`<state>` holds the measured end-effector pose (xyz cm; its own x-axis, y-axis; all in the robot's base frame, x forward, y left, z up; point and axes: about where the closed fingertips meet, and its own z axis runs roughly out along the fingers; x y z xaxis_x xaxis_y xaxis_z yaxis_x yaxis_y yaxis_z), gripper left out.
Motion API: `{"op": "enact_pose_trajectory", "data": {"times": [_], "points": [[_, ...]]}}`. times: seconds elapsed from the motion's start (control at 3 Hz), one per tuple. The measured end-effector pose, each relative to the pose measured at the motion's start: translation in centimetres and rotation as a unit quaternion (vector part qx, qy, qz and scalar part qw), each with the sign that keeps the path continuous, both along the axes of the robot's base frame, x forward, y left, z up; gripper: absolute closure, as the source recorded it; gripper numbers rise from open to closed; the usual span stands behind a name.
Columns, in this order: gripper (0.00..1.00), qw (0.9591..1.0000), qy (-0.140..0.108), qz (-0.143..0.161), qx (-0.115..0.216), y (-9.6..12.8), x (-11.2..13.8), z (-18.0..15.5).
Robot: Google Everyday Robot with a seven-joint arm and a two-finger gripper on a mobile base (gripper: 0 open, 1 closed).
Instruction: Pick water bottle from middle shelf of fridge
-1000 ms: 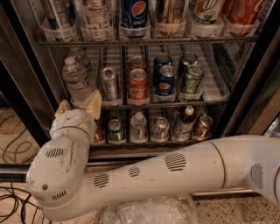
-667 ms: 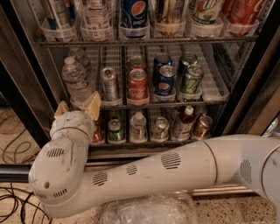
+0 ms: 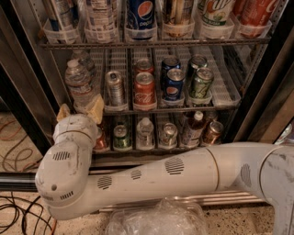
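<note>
The water bottle (image 3: 78, 83), clear ribbed plastic with a white cap, stands at the left end of the middle shelf (image 3: 220, 98) of the fridge (image 3: 32, 59). A second similar bottle (image 3: 86, 58) stands right behind it. My gripper (image 3: 80, 110) is at the shelf's front edge, just below and in front of the bottle's base. It is open, and its two tan fingertips (image 3: 97, 109) sit either side of the bottle's foot. Whether they touch the bottle I cannot tell. My white arm (image 3: 174, 172) crosses the lower part of the view.
Soda cans fill most of the other lanes of the middle shelf: silver (image 3: 114, 87), red (image 3: 144, 88), blue (image 3: 174, 85), green (image 3: 200, 82). Cans in clear trays stand on the rack above (image 3: 140, 13); cans and small bottles below (image 3: 145, 133). Cables (image 3: 18, 215) lie on the floor at left.
The arm's elbow has shifted very slightly to the right. The gripper stays at the bottle's base, still open.
</note>
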<state>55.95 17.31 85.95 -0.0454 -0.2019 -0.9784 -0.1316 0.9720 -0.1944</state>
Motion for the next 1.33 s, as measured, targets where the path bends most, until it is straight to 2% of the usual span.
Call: {"op": "enact_pose_trajectory", "data": {"times": [0.67, 1.33], "points": [[0.3, 0.9998, -0.016, -0.008, 0.012, -0.2, 2.3, 0.5], [0.3, 0.9991, -0.021, -0.005, 0.037, 0.3, 4.1, 0.2]]}}
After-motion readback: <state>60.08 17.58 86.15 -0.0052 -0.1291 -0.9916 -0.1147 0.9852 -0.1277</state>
